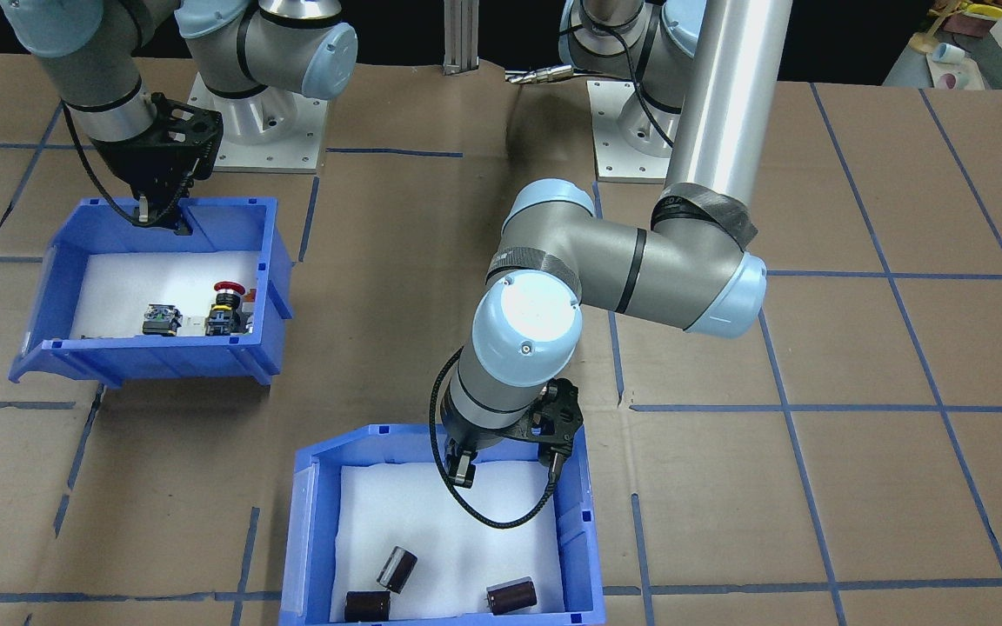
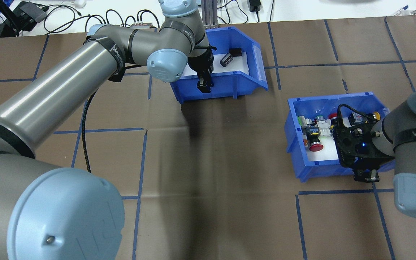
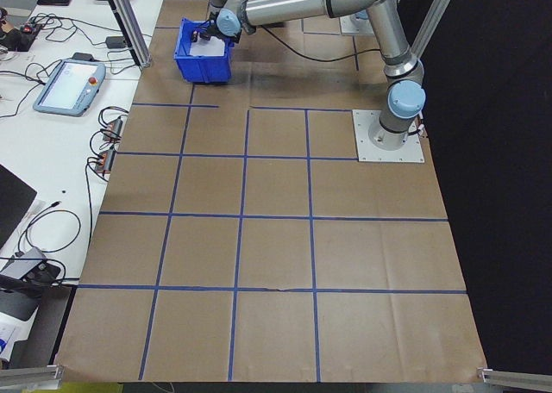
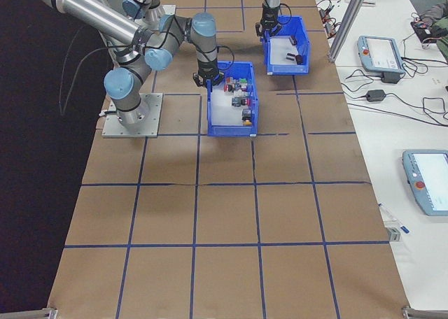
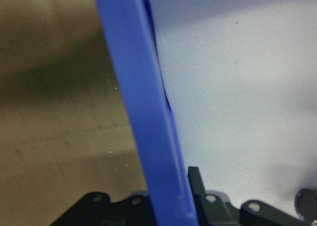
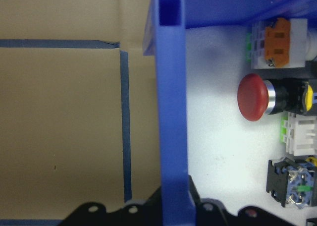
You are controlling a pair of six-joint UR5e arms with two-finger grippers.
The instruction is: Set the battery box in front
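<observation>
The battery box (image 1: 310,522) is a blue bin with white foam holding three dark cells (image 1: 397,568). It stands at the table's operator side and shows far from the robot in the overhead view (image 2: 222,85). My left gripper (image 1: 464,465) (image 2: 205,86) is shut on its wall nearest the robot. That blue wall (image 5: 148,112) runs between the fingers in the left wrist view. My right gripper (image 1: 157,217) (image 2: 366,176) is shut on the near wall (image 6: 171,112) of the switch bin (image 2: 294,137).
The switch bin (image 1: 144,361) holds a red push-button (image 6: 252,97) and other coloured switches, on the robot's right, nearer the base. Brown paper with blue tape lines (image 2: 143,159) covers the table. Cables and devices lie beyond the far edge (image 2: 31,14).
</observation>
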